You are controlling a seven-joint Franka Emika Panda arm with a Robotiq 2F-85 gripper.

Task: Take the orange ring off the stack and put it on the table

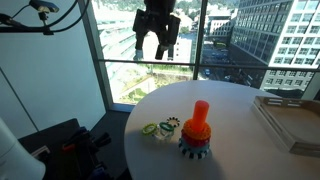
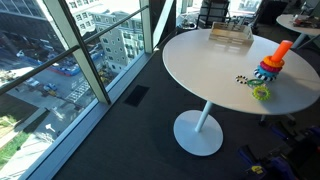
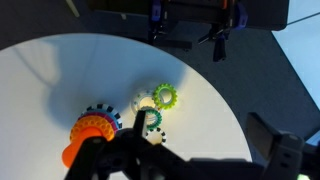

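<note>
The stack stands on the white round table [image 1: 235,105], with an upright orange post [image 1: 201,108] on a dark toothed base [image 1: 195,148]. The orange ring [image 1: 196,128] sits on the post above the base. It also shows in an exterior view [image 2: 272,62] and at the lower left of the wrist view [image 3: 92,127]. My gripper [image 1: 160,45] is open and empty, high above the table and behind the stack. In the wrist view its dark fingers [image 3: 195,160] frame the table's edge, to the right of the stack.
A loose green ring [image 1: 150,128] and a multicoloured ring [image 1: 168,125] lie beside the stack toward the table's edge. A beige tray [image 1: 290,120] sits on the far side of the table. Tall windows stand behind the table.
</note>
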